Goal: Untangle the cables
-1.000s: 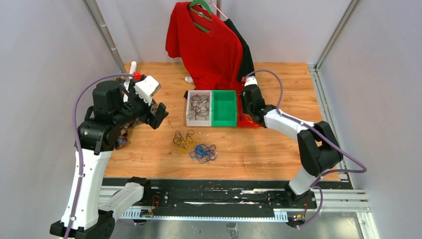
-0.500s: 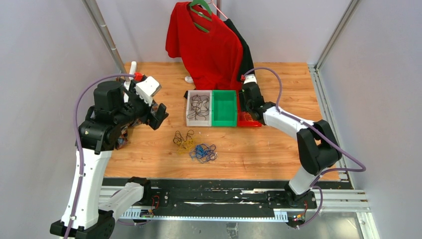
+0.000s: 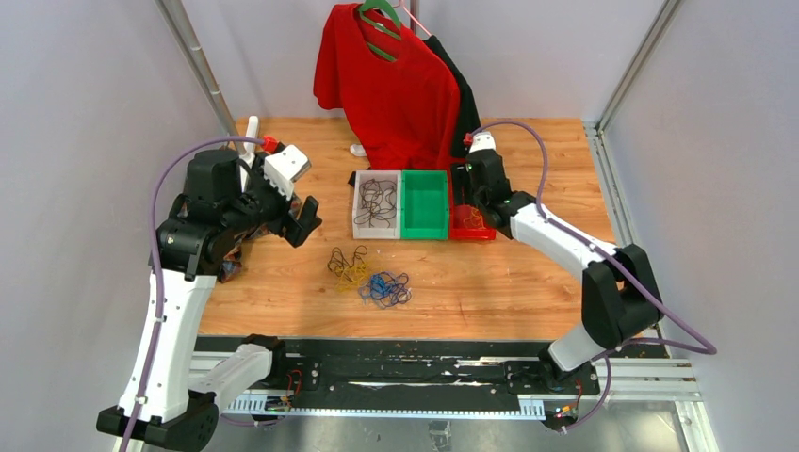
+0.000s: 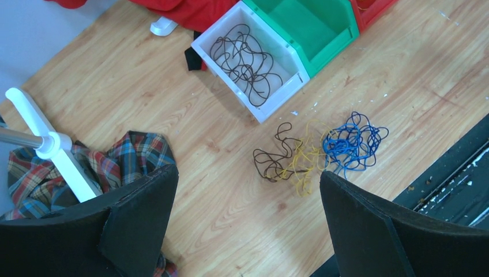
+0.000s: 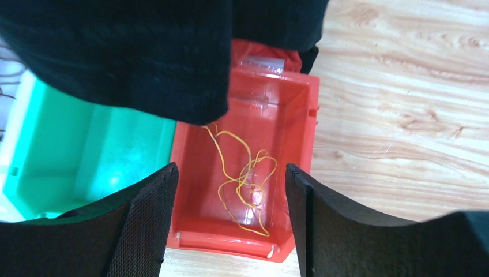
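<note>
No text, label, brand name, number or sign can be read in any of the three views.

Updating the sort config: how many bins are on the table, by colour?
white bin: 1
green bin: 1
red bin: 1
Total: 3
</note>
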`<state>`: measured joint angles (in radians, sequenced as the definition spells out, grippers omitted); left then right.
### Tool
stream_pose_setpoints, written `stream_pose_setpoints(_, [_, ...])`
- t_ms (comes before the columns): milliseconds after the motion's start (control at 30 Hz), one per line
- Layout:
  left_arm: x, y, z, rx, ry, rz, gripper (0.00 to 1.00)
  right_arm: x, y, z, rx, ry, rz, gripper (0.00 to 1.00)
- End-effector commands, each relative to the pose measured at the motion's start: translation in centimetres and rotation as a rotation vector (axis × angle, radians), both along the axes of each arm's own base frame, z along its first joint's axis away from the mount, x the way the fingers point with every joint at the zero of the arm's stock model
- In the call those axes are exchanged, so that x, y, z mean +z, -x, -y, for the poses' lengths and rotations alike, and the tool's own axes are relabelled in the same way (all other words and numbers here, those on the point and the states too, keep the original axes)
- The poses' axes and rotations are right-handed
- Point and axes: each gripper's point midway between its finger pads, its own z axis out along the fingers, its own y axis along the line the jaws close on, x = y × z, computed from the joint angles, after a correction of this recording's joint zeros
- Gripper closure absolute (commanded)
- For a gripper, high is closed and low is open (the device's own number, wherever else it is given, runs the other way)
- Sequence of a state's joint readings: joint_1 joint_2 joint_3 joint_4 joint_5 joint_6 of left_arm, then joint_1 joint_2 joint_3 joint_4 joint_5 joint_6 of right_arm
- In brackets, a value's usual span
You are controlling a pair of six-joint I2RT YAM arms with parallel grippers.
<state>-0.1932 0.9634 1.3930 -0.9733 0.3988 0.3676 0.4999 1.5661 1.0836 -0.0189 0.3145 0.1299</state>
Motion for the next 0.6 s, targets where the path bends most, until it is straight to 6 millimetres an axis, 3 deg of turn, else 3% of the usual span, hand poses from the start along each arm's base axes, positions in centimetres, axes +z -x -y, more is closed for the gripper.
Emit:
stream_pose_setpoints(0, [0.0,0.3,0.3,-0.028,-0.008,-0.003,0.02,3.4,-0.5,0.0,0.013,-0.032,0.082,0.33])
stream_pose_setpoints(233, [-1.3,0.8,0.6,-0.069,-0.018,-0.039,0.02,4.9,-2.2,0.3,0.008,-0.026,0.123,0.33])
stream_pose_setpoints(400, [-1.8,0.8,0.5,-0.062,-0.024,-0.055,0.02,3.8,-3.7,0.2,0.015,-0.018,0.101,0.34])
stream_pose_setpoints(567, [-2.2,1.4,0.9,-0.093,-0.014,-0.068,0.02,1.5,-4.0,0.3,0.037,-0.055,0.014,0.57])
